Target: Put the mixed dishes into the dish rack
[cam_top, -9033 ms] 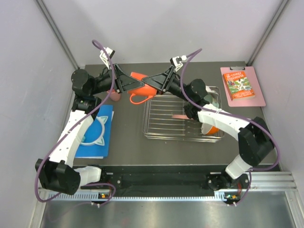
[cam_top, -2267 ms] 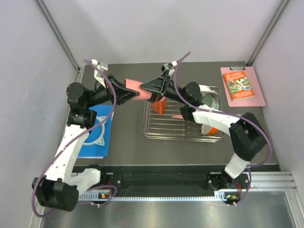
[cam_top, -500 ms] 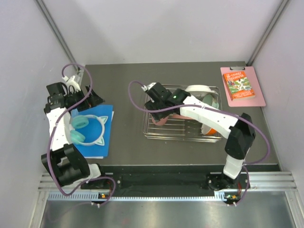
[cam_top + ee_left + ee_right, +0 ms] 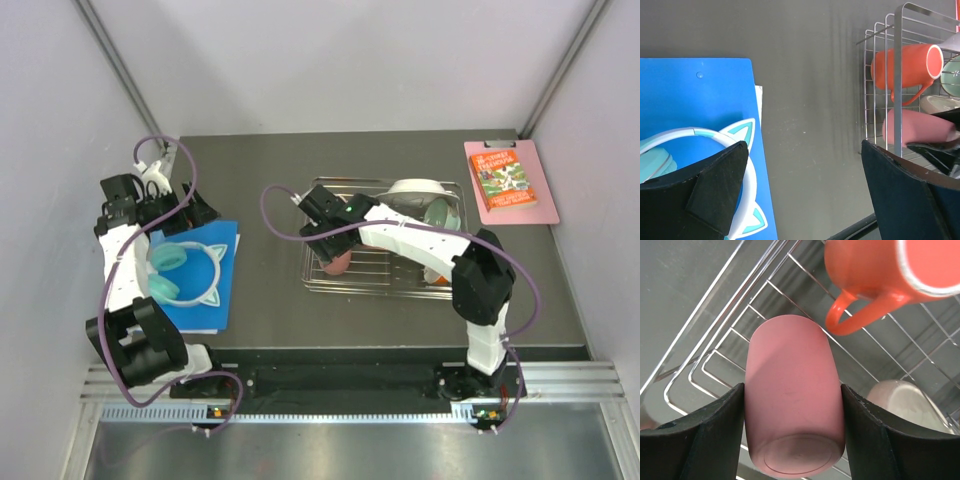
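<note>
Grey tabletop, dish rack (image 4: 385, 291) centre-right. R gripper (image 4: 792, 405) clamped on pink cup (image 4: 790, 370); cup lay sideways low over rack's L end, long axis along fingers, base toward wrist, orange cup (image 4: 875, 265) just beyond. L gripper (image 4: 802, 150) jaws apart, empty, well away over headphones (image 4: 690, 140). I judged R arm nearer.

From above, my right gripper (image 4: 333, 252) covers most of the pink cup (image 4: 340, 266), so I can't tell how it sits in the rack (image 4: 380, 289). My right wrist view cuts the orange cup (image 4: 865, 265) off at the top and right edges. A finger (image 4: 715, 185) of my left gripper (image 4: 804, 144) hides part of the headphones (image 4: 735, 137). The book's (image 4: 503, 180) print is too small to read.
</note>
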{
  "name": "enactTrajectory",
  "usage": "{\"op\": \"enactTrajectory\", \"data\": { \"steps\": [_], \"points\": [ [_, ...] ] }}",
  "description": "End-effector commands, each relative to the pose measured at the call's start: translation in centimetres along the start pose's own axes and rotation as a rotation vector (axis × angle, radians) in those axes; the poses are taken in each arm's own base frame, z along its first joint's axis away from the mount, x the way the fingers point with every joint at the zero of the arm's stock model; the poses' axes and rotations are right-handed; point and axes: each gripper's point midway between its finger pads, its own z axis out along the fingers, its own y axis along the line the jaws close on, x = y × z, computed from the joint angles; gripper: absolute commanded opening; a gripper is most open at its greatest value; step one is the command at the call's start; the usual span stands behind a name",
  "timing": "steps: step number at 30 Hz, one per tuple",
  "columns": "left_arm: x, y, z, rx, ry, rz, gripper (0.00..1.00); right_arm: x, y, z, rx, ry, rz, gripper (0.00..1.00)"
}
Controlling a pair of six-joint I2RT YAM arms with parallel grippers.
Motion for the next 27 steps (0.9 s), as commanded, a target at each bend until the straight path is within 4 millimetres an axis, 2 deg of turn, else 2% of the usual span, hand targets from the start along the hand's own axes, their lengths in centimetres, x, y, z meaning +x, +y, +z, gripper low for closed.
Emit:
{"op": "enactTrajectory", "data": {
  "steps": [1,6,8,9,11,12,14,15,17,18,20,25,27],
  "points": [
    [-0.6,-1.0,-0.1,0.04,-0.031,0.038,0.99,-0.6,1.2,0.9,-0.02,-0.024,-0.022,0.0],
    [-1.2,-1.5,-0.3,0.051,-0.05,0.059,0.99,-0.5,1.4,1.4,-0.027,-0.013,-0.025,0.0],
    [-1.4,-1.5,-0.2,0.052,-0.05,0.061,0.99,-0.5,1.7,1.5,-0.034,-0.013,-0.03,0.06],
    [-1.3,-1.6,-0.1,0.056,-0.047,0.033,0.99,-0.4,1.7,1.6,-0.035,-0.006,-0.029,0.17],
    [-1.2,-1.6,0.0,0.056,-0.045,0.029,0.99,-0.4,1.9,1.6,-0.04,-0.006,-0.035,0.31],
    [-1.2,-1.7,0.0,0.057,-0.045,0.031,0.99,-0.4,1.9,1.6,-0.041,-0.006,-0.038,0.44],
    [-1.2,-1.7,0.0,0.056,-0.05,0.032,0.99,-0.3,2.1,1.6,-0.043,-0.005,-0.042,0.52],
    [-1.3,-1.7,0.0,0.057,-0.051,0.031,0.99,-0.3,2.1,1.6,-0.044,-0.005,-0.045,0.64],
    [-1.2,-1.8,0.1,0.06,-0.051,0.03,0.99,-0.4,2.1,1.5,-0.041,-0.007,-0.048,0.75],
    [-1.3,-1.9,0.1,0.062,-0.053,0.033,0.99,-0.5,2.1,1.5,-0.038,-0.011,-0.047,0.87],
    [-1.4,-2.0,0.0,0.064,-0.056,0.033,0.99,-0.6,2.0,1.2,-0.032,-0.018,-0.048,0.99],
    [-1.4,-2.0,0.1,0.064,-0.055,0.036,0.99,-1.2,2.0,-0.1,-0.029,-0.046,-0.049,1.0],
    [-1.5,-2.1,0.1,0.065,-0.057,0.039,0.99,-2.0,1.8,-1.7,-0.028,-0.078,-0.04,1.0]
  ]
}}
